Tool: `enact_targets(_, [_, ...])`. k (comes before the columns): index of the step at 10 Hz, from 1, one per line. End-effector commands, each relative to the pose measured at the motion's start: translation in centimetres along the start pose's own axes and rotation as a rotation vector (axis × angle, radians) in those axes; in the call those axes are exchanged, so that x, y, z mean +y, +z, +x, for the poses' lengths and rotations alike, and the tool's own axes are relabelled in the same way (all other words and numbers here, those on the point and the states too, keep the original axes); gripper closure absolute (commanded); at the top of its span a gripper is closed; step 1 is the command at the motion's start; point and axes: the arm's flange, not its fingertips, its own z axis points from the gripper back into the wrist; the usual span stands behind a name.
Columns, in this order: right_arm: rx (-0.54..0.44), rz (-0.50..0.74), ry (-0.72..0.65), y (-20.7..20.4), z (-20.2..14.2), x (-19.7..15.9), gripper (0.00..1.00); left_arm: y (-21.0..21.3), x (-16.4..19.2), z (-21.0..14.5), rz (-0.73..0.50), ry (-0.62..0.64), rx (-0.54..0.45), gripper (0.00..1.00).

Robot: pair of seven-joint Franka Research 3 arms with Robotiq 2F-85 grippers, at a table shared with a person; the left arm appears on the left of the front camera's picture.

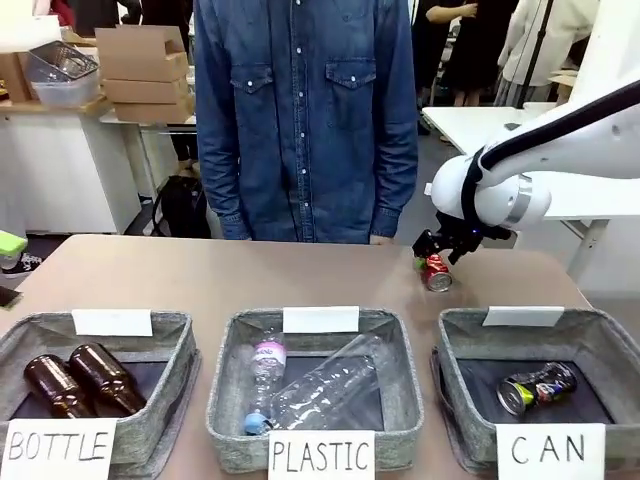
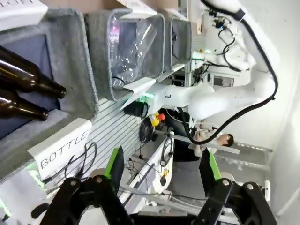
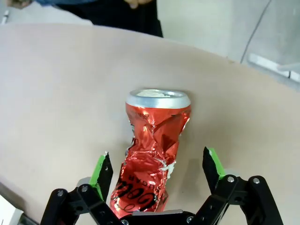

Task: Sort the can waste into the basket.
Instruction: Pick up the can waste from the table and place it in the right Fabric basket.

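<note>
- straddling red can (image 3: 152,154) at frame bottom: right gripper (image 3: 159,171), jaws apart
- dark can (image 1: 537,388) in basket (image 1: 600,335), lower right
- left gripper (image 2: 161,171) apart, holding nothing

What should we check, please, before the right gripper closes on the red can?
1. Right gripper open: ok.
2. Red can between its fingers: ok, one pad on each side.
3. Red can lying free on the table, nothing touching it: ok.
4. CAN basket has room: ok, it holds one dark can.
5. Person's hands away from the can: ok, both are at the table's far edge.
6. Left gripper out of the way: ok, open beside the BOTTLE basket.
</note>
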Motion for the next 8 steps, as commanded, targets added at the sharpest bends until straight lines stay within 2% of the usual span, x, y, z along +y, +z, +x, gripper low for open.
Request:
enact_targets(1, [0.037,-0.019,-0.008,-0.66,0.91,0.22,0.00,1.28,-0.97,-1.42,0.004,-0.027,-0.061,0.15])
enact_targets(2, [0.041,-0.007,-0.005,-0.78,0.90,0.21,0.18,1.28,-0.97,-1.42,0.004,-0.027,-0.061,0.15])
enact_targets(3, [0.055,-0.015,-0.014,-0.72,0.88,0.17,0.59,1.28,-0.97,-1.42,0.004,-0.027,-0.061,0.15])
enact_targets(5, [0.058,-0.015,-0.010,-0.76,0.89,0.12,1.00,1.28,-0.97,-1.42,0.004,-0.027,-0.061,0.15])
enact_targets(8, [0.070,-0.001,-0.012,-0.92,1.20,0.25,0.98,1.28,-0.97,-1.42,0.004,-0.027,-0.061,0.15])
